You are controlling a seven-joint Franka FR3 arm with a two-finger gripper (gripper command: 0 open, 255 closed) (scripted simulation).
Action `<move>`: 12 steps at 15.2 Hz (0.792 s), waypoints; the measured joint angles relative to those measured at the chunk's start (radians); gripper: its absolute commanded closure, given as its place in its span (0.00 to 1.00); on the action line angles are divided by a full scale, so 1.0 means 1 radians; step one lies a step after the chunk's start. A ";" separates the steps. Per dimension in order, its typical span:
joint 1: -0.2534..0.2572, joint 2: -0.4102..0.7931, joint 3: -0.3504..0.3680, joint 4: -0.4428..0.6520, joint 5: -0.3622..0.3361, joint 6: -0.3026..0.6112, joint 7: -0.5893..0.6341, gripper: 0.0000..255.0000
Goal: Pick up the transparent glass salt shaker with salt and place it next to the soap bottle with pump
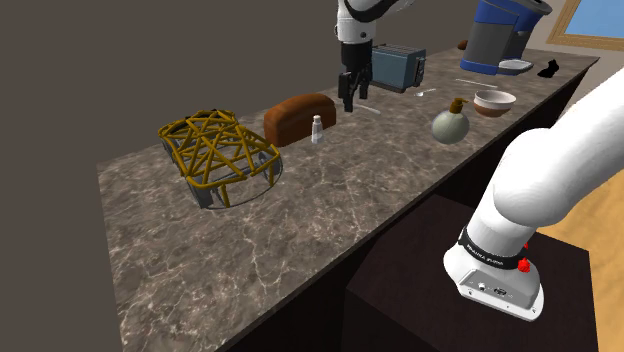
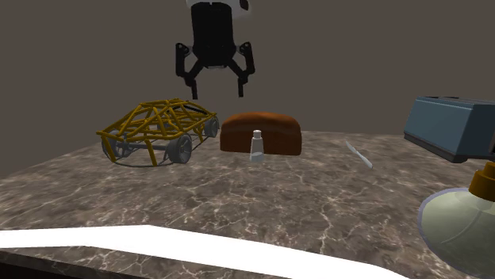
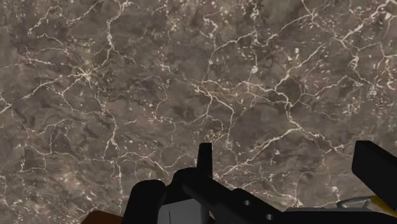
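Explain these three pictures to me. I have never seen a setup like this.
The machine is a white robot arm mounted on a box stand. It ends in a black two-finger gripper.

The shoulder view comes from a fixed camera beside the stand, looking over a marble counter. The second exterior view comes from another camera low over the counter, facing the gripper. The wrist view comes from a camera on the hand itself, looking down at the marble.

On the counter stand a yellow wire-frame toy car, a brown loaf and a small salt shaker close by the loaf. There are also a round soap bottle with a pump, a bowl, a toaster and a coffee machine.

The gripper hangs open above the counter near the loaf and holds nothing.
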 measured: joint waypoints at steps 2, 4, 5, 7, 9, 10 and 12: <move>-0.005 0.081 -0.014 0.052 -0.005 0.028 -0.023 0.00; -0.008 0.156 -0.025 0.098 -0.007 0.056 -0.044 0.00; -0.011 0.193 -0.032 0.121 -0.008 0.070 -0.057 0.00; -0.013 0.268 -0.038 0.166 -0.007 0.098 -0.072 0.00; -0.022 0.347 -0.051 0.233 -0.005 0.111 -0.101 0.00; -0.023 0.388 -0.053 0.273 -0.002 0.110 -0.110 0.00; -0.030 0.468 -0.060 0.347 0.004 0.116 -0.134 0.00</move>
